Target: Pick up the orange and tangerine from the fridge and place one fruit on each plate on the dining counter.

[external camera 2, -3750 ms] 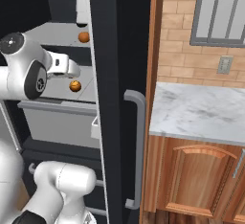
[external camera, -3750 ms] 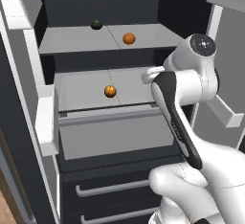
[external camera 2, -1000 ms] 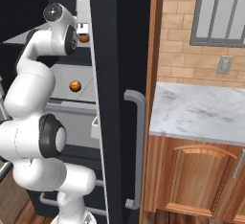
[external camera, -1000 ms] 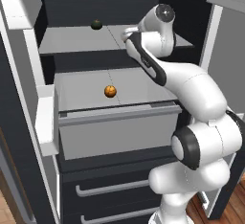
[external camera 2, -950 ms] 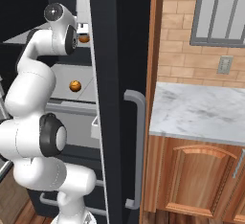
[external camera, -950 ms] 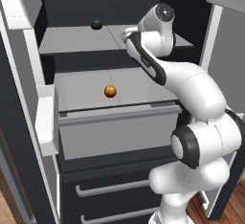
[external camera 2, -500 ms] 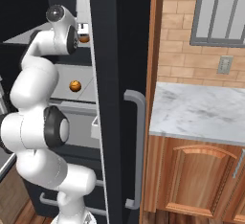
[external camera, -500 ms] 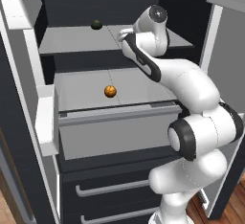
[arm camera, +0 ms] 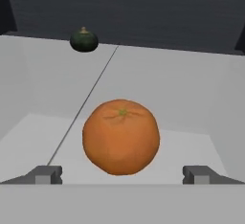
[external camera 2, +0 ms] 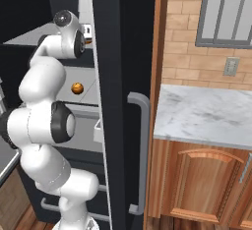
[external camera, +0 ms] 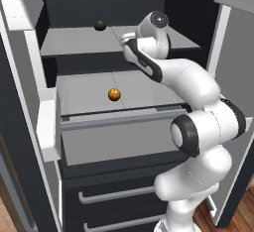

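Note:
The fridge [external camera: 30, 127] stands open. On its upper shelf lies a round orange fruit [arm camera: 120, 137]; I cannot tell whether it is the orange or the tangerine. My gripper [arm camera: 122, 175] is open just in front of it, and the fruit sits centred between the two fingertips [arm camera: 45, 174] without touching either. A second, smaller orange fruit [external camera: 114, 94] [external camera 2: 77, 88] rests on the middle shelf, below my arm. In the left base view my arm hides the upper fruit. The plates and the dining counter are out of view.
A dark green squash-like item [arm camera: 83, 40] [external camera: 100, 25] sits farther back on the upper shelf. A pale drawer [external camera: 119, 137] juts out under the middle shelf. The open fridge door [external camera 2: 118, 101] with its grey handle stands on my right, and a marble-topped wood cabinet [external camera 2: 206, 111] lies beyond it.
The arm has risen from the middle shelf's height to the upper shelf, and over the last second the hand has moved slightly left toward the fruit there. Both fruits have stayed put.

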### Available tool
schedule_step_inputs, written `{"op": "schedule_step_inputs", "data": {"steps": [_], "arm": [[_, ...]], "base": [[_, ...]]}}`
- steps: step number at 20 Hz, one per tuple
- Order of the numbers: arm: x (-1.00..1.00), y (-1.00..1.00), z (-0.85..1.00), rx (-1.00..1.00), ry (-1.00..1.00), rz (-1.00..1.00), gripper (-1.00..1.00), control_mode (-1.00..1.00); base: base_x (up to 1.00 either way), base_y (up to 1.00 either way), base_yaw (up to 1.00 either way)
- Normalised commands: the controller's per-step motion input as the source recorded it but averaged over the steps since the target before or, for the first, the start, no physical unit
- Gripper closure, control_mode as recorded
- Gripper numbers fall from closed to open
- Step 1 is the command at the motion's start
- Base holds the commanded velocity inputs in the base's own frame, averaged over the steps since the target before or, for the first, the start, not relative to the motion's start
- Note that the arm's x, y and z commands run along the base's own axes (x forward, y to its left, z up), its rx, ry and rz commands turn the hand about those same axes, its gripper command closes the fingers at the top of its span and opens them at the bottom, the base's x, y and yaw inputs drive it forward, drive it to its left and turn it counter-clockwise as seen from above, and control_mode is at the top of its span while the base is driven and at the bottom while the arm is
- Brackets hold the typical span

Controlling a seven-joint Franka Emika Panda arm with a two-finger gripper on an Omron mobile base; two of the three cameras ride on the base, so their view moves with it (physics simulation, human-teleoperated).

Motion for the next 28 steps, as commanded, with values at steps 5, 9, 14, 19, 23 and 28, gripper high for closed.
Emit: {"op": "schedule_step_inputs", "data": {"steps": [5,9,14,19,23,28], "arm": [[0.37,0.03,-0.01,0.00,0.00,0.00,-1.00,-1.00],[0.36,0.00,0.00,0.00,0.00,0.00,-1.00,-1.00],[0.18,0.01,-0.05,0.00,0.00,0.00,-1.00,-1.00],[0.02,0.05,-0.19,0.05,0.00,0.00,1.00,-1.00],[-0.04,0.00,-0.32,0.10,0.03,0.00,1.00,-1.00],[-0.41,0.05,-0.22,0.05,-0.09,0.00,1.00,-1.00]], "base": [[0.00,0.00,0.00],[0.00,0.00,0.00],[0.00,0.00,0.00],[0.00,0.00,0.00],[0.00,0.00,0.00],[0.00,0.00,0.00]]}}
